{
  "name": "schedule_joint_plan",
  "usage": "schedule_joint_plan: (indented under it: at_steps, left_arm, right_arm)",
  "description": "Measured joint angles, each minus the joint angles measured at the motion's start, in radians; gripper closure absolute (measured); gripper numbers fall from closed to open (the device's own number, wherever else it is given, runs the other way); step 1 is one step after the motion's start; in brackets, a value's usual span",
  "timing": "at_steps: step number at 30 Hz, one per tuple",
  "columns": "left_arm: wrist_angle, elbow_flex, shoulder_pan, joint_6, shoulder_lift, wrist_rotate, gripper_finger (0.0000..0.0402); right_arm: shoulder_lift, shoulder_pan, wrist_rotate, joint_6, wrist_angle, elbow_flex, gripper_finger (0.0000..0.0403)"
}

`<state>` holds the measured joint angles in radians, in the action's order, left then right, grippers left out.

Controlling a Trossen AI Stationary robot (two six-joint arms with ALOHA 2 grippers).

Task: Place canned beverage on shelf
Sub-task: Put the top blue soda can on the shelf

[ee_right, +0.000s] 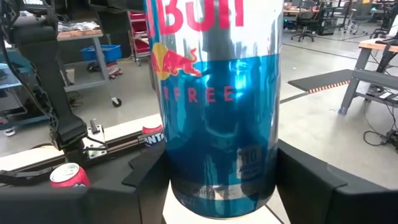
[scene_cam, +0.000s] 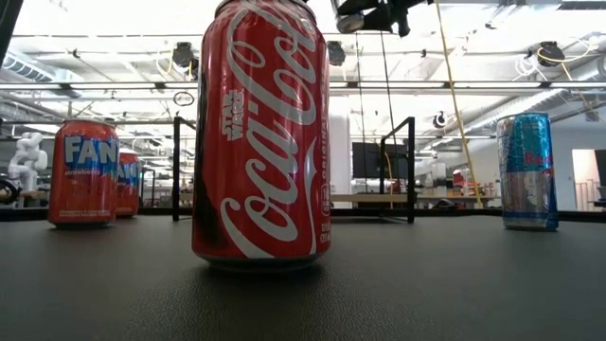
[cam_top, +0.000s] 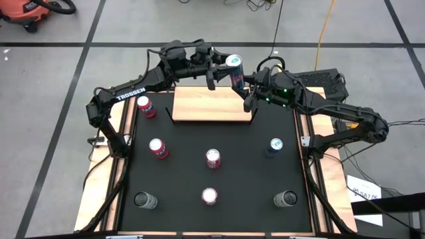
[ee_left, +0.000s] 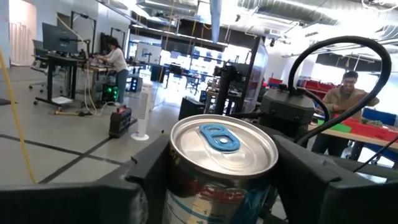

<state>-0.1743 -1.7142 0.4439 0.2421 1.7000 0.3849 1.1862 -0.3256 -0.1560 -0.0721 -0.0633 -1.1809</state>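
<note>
A blue and silver Red Bull can (cam_top: 234,70) is held upright in the air above the far right corner of the shelf (cam_top: 209,105), a light-wood board with thin black corner rods. My left gripper (cam_top: 216,72) reaches in from the table's left and is shut on the can's upper part (ee_left: 221,162). My right gripper (cam_top: 252,93) reaches in from the right and is shut on the can's lower part (ee_right: 217,143). My left gripper has the can's wall just below the top rim (ee_left: 180,186) pinched between its two fingers. The fingers come about level from the table's left. The can stands upright, tab up. My right gripper pinches the can's lower wall (ee_right: 267,180) between its two fingers, coming from the table's right. The can's bottom edge (ee_right: 217,208) hangs clear above the board.
Several cans stand on the black table: red ones (cam_top: 146,105) (cam_top: 158,147) (cam_top: 212,158) (cam_top: 209,195), a blue one (cam_top: 275,146), and two dark ones (cam_top: 145,199) (cam_top: 285,198) near the front. In the low view a Coca-Cola can (scene_cam: 260,133) stands close.
</note>
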Motion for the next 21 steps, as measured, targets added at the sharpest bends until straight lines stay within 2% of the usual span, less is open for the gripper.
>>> schedule_joint_plan:
  at_steps: [2,13,18,21]
  left_arm:
    - [0.000,0.000,0.004,0.003,0.000,0.002,0.0195]
    - [0.007,0.001,0.055,0.011,0.001,0.005,0.0195]
    - [0.019,0.002,0.105,-0.019,-0.008,-0.001,0.0195]
    - [0.107,0.001,0.140,-0.052,-0.010,0.009,0.0195]
  right_arm:
    - [0.000,0.000,-0.001,-0.002,-0.002,0.000,0.0166]
    - [-0.018,0.000,-0.018,-0.066,-0.033,-0.001,0.0109]
    - [-0.040,0.001,-0.028,-0.097,-0.067,-0.001,0.0102]
    - [-0.054,0.000,-0.050,-0.099,-0.107,0.000,0.0102]
